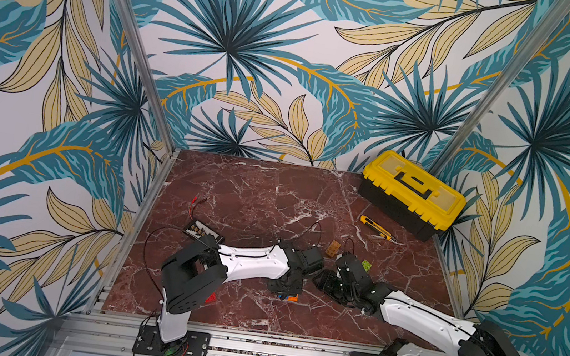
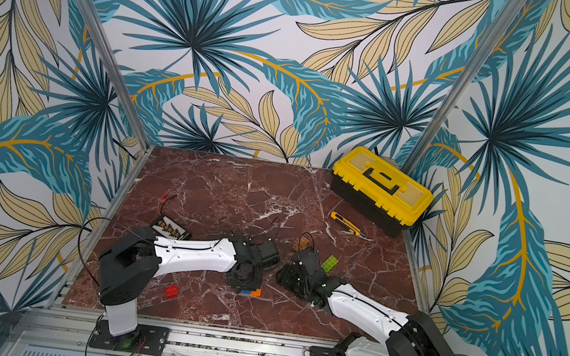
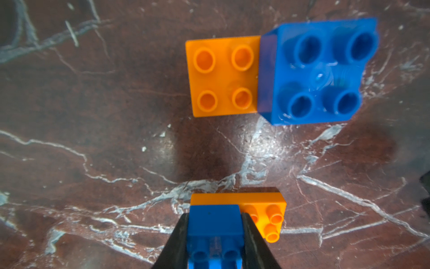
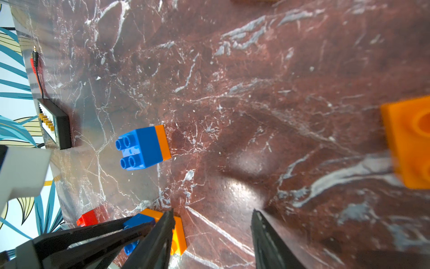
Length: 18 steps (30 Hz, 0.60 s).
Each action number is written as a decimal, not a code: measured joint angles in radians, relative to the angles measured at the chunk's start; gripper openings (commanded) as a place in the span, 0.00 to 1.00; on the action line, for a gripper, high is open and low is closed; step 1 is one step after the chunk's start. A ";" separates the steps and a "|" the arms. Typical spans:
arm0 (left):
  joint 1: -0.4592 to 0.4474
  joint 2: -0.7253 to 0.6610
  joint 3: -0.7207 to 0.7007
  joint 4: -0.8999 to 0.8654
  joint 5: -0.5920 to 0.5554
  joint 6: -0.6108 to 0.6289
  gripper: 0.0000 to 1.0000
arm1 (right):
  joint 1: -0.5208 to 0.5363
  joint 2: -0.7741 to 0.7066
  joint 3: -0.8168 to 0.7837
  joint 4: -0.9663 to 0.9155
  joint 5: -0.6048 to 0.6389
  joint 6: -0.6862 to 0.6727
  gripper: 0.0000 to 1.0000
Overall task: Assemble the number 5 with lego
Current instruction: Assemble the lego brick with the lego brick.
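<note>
While in the left pincer (image 3: 214, 215), blue brick (image 3: 214, 227) on crosswise orange oblong (image 3: 263, 200).

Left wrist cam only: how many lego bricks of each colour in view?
Orange: 2, the ungripped orange brick and the attached orange brick against the gripped one.
Blue: 2, the ungripped blue brick and the gripped blue brick in the left gripper.
Total: 4.

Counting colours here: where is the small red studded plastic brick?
In a top view, the red brick lies front left, between the left arm's base and the left gripper.
</note>
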 measured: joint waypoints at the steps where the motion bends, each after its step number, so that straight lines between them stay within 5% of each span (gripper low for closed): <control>1: -0.001 0.001 0.008 -0.007 -0.007 0.000 0.21 | 0.000 -0.005 0.000 -0.005 0.002 0.000 0.56; 18: 0.058 -0.023 0.018 -0.048 -0.055 0.026 0.51 | -0.027 -0.090 0.025 -0.128 0.058 -0.049 0.61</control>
